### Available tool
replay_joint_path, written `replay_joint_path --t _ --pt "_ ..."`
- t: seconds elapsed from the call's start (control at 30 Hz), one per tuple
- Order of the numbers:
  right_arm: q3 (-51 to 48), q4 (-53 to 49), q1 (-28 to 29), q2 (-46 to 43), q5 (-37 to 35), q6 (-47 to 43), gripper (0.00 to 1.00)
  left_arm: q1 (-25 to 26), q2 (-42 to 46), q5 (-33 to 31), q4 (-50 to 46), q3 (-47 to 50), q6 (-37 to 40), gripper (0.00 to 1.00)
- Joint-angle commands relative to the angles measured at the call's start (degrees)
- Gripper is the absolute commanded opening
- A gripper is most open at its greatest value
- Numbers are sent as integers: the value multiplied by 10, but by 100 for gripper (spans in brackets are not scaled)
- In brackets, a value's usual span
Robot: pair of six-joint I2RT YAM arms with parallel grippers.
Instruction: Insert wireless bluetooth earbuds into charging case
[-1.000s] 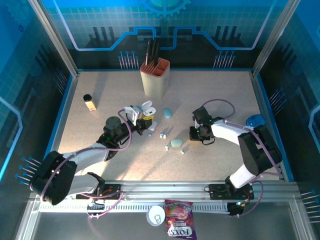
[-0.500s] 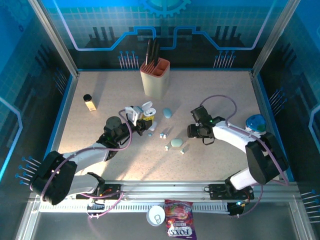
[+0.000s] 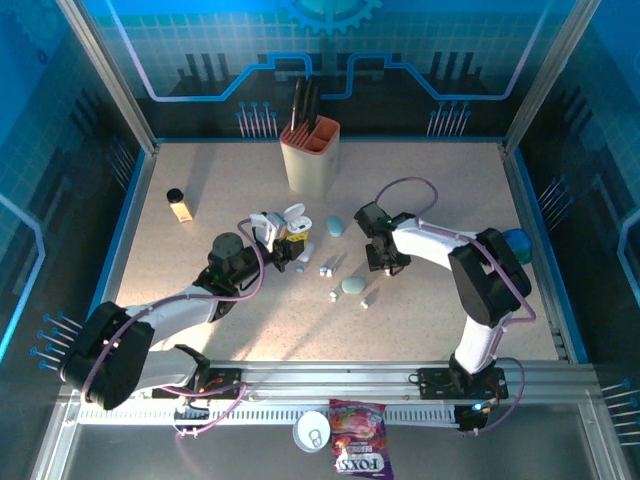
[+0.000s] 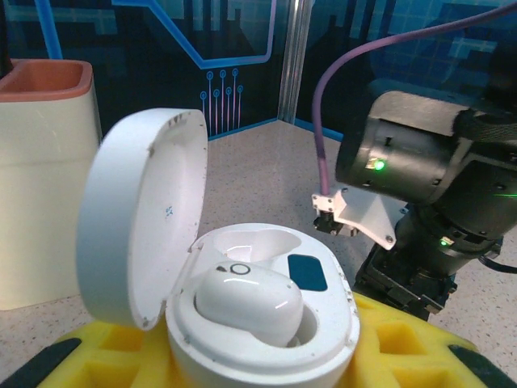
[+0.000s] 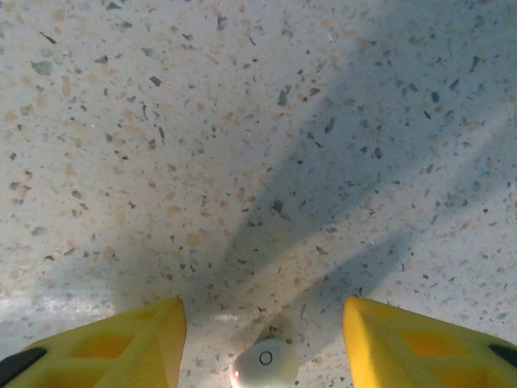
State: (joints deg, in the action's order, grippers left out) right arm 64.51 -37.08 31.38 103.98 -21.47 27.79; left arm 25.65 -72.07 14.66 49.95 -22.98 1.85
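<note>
Left hand [image 3: 283, 240] is clamped on the open white charging case [image 4: 258, 323], lid flipped up and one earbud [image 4: 249, 303] sitting in its slot, while the right hand [image 5: 264, 323] has its yellow fingers [image 5: 121, 339] spread wide over the bench [image 5: 242, 121], another white earbud [image 5: 264, 365] between them, touching neither.

Change over one second: right gripper [image 3: 389, 266] has shifted leftward, now closer to the pale teal pebble-shaped plastic case [image 3: 354, 285], up and to its right, with the arm's elbow swung inward.
</note>
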Motion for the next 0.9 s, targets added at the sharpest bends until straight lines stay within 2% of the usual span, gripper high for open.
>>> replay_joint_path --t 0.0,0.5,0.87 --pt "35 -76 17 30 -28 -8 54 -4 -10 11 17 -6 -4 23" --pt "41 -126 30 36 -73 1 43 -4 -33 25 28 -13 -11 23" --pt "32 -124 29 37 -58 7 30 -4 -30 28 29 -12 -14 23"
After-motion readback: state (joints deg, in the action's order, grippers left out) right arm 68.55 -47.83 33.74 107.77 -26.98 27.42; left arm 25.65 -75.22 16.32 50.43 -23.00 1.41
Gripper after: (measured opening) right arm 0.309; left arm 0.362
